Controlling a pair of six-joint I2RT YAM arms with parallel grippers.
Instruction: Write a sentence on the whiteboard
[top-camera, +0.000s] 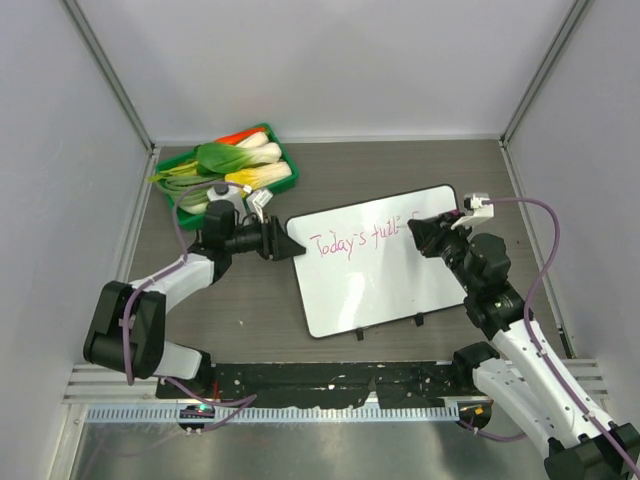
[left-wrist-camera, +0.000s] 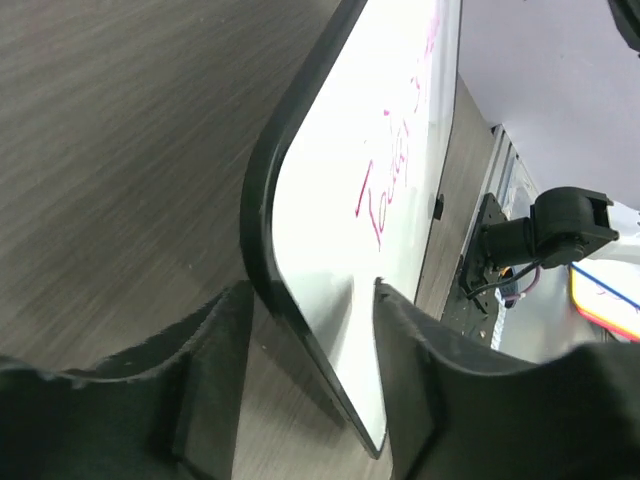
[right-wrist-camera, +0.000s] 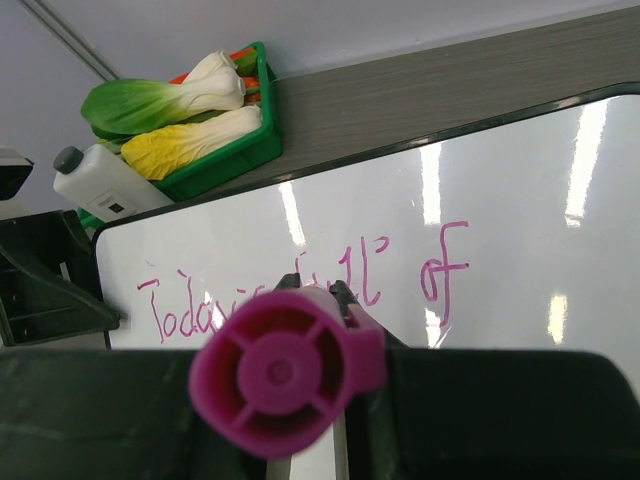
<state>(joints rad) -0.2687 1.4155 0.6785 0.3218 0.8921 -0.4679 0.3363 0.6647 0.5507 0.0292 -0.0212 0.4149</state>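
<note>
The whiteboard (top-camera: 385, 285) lies tilted on the table, its black rim showing in the left wrist view (left-wrist-camera: 262, 180). The pink sentence (top-camera: 358, 240) reads "Today's full of" in one slanted line, seen clearly in the right wrist view (right-wrist-camera: 445, 275) and edge-on in the left wrist view (left-wrist-camera: 400, 170). My left gripper (top-camera: 290, 247) is open at the board's left edge. My right gripper (top-camera: 418, 235) is shut on a magenta marker (right-wrist-camera: 285, 375) held over the board just right of the writing (right-wrist-camera: 315, 288). The marker's tip is hidden.
A green tray (top-camera: 283, 140) of bok choy and other vegetables stands at the back left and shows in the right wrist view (right-wrist-camera: 262, 140). A white bottle (top-camera: 222, 192) with a grey cap stands by it (right-wrist-camera: 105, 185). Grey walls enclose the table.
</note>
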